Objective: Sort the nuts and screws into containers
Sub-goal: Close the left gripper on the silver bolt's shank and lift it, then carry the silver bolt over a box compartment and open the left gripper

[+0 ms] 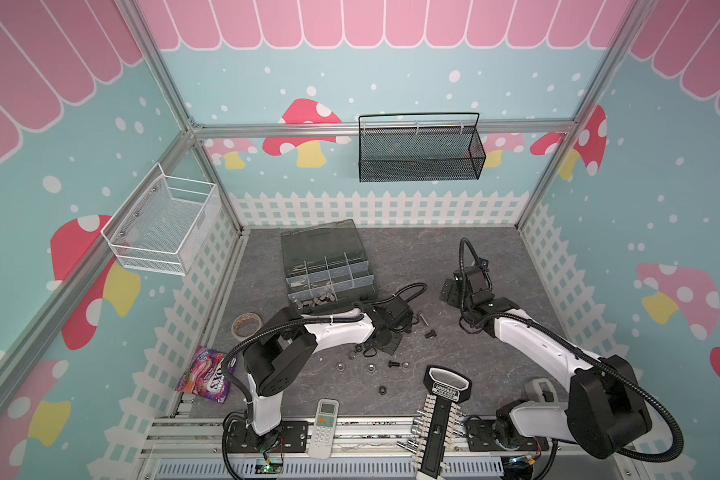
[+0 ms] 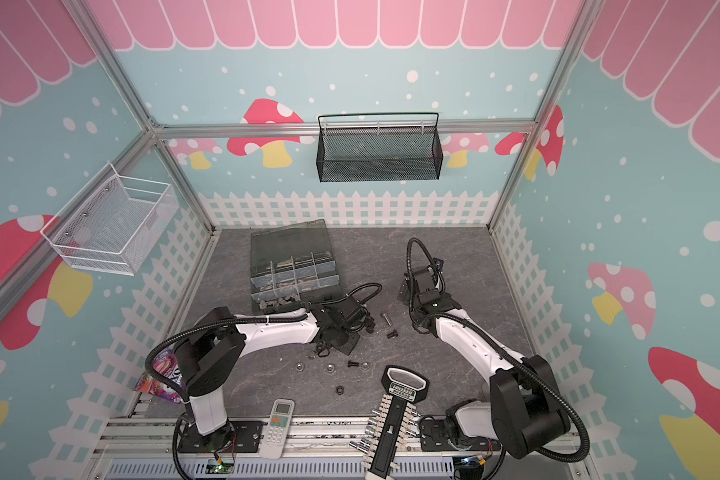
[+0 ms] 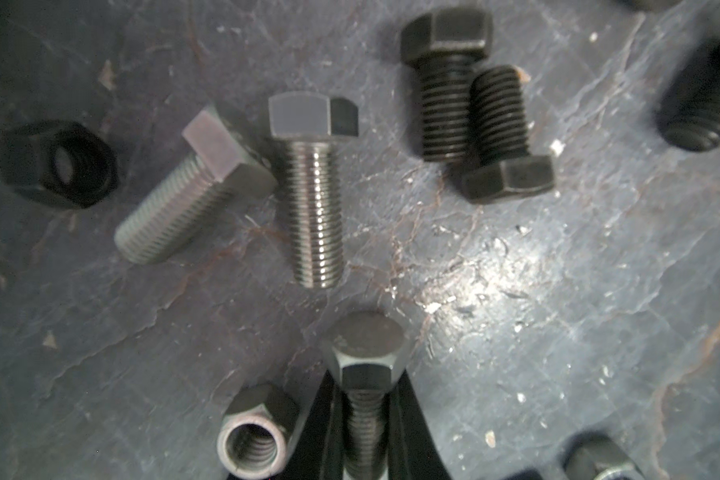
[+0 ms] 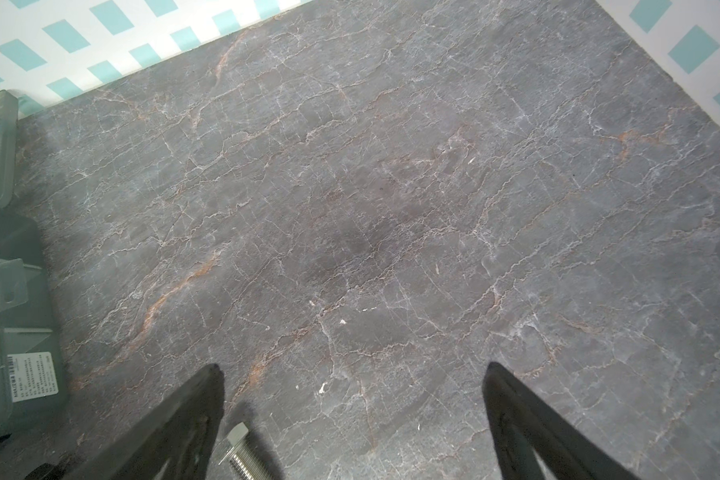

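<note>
One screw [image 3: 364, 349] sits between the two fingers of the left pincer [image 3: 364, 399]. The pincer is clenched on the screw's thin, ridged part. The fat six-sided head sticks out past the fingertips. That looks like a good hold, because the head cannot slip back through. I cannot tell if the screw is lifted yet or rests on the tabletop [image 3: 558, 291].

Just beside it lies a silver nut [image 3: 252, 436]. A bit further lie two silver screws [image 3: 310, 199], touching each other. Near them are two black screws [image 3: 470, 112], side by side and pointing opposite ways, and a black nut [image 3: 57, 164]. They lie flat in a loose bunch near the middle of the tabletop, so each must be picked alone.

More nuts [image 1: 370, 368] lie apart, closer to the front edge. The box [image 1: 325, 266] stands near the far edge, toward the left corner. Its lid [image 1: 321, 239] is folded back so things can drop in. Its front pocket [image 1: 316, 300] already holds silver pieces.

The right pincer [image 4: 352, 370] is spread wide and holds nothing. It hangs over bare tabletop between the box and the right edge. One silver screw [image 4: 242, 453] lies just beside one finger, and I think that is its next pick. The held screw should go to the box.
</note>
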